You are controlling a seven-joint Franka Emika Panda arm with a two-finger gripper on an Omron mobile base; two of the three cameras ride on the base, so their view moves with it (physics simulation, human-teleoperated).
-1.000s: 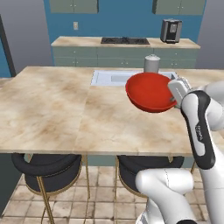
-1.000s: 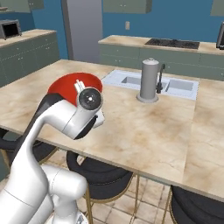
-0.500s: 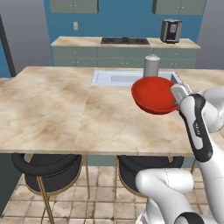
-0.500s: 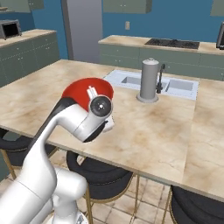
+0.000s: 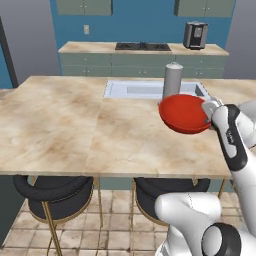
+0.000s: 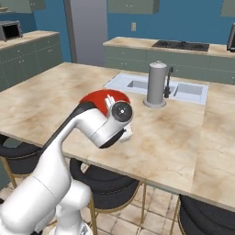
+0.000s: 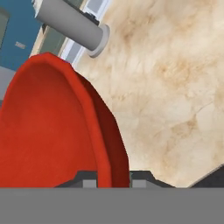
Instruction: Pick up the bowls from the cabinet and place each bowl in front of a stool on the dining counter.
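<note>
My gripper is shut on the rim of the glossy red bowl, which hangs tilted a little above the dining counter, just in front of the grey paper-towel holder. In the hand view the bowl's rim runs down between my fingertips, over the marble top. From the right base the red bowl shows partly hidden behind my wrist. Black stools stand under the counter's near edge. Grey-green wall cabinets hang closed on the far wall.
The steel sink lies set into the counter behind the paper-towel holder. On the far worktop are a hob and a dark appliance. A microwave sits at the far left. More stools line the near side.
The arm has carried the red bowl to the right across the counter and slightly lower, nearer the paper-towel holder. The grip has not changed.
</note>
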